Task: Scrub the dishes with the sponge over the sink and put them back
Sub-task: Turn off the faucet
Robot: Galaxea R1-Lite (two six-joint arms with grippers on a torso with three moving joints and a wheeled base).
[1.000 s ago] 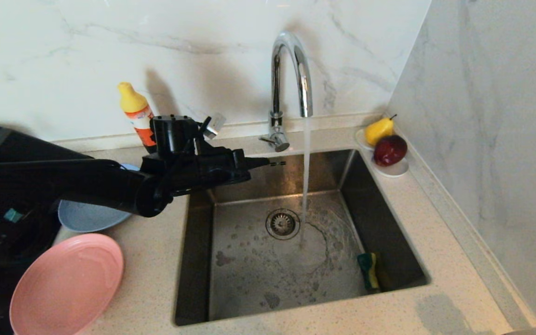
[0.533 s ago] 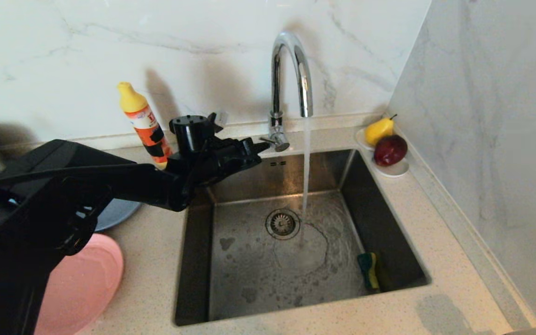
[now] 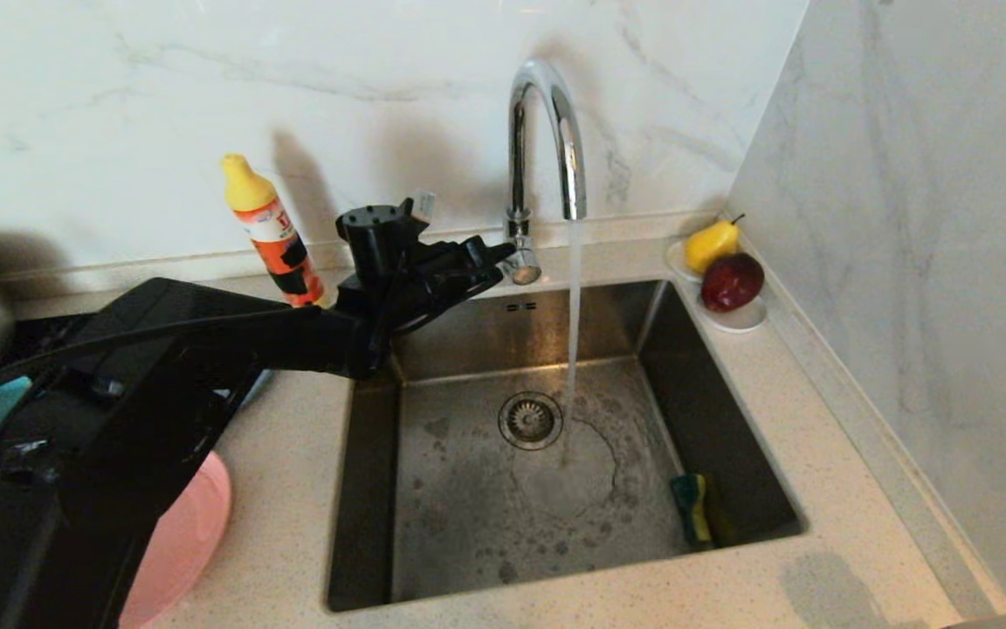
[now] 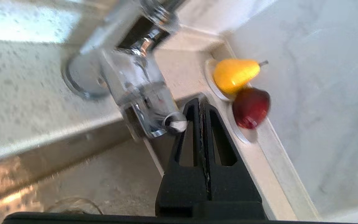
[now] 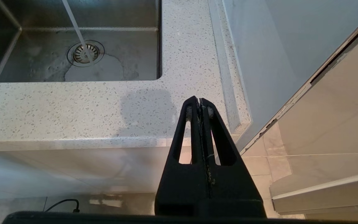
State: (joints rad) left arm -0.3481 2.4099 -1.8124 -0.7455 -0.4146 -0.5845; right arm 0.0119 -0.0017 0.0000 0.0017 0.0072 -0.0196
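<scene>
A: Where's the sponge (image 3: 692,509)?

B: In the sink (image 3: 468,524), propped at its right wall, untouched. Water's running.

A: Your left pincer (image 3: 503,253)?

B: Closed, empty, tip beside the tap handle (image 4: 166,119). I'd nudge it gently, pushing square so it can't slip off. Right pincer (image 5: 200,101) closed, parked off the tabletop (image 5: 73,112) edge.

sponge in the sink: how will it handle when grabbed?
The sponge stands on edge against the wall of the sink, so a nudge will probably tip it flat. It looks like soft foam, likely to squash under the jaws. Water runs nearby, so it may be soaked, heavier and slippery.
</scene>
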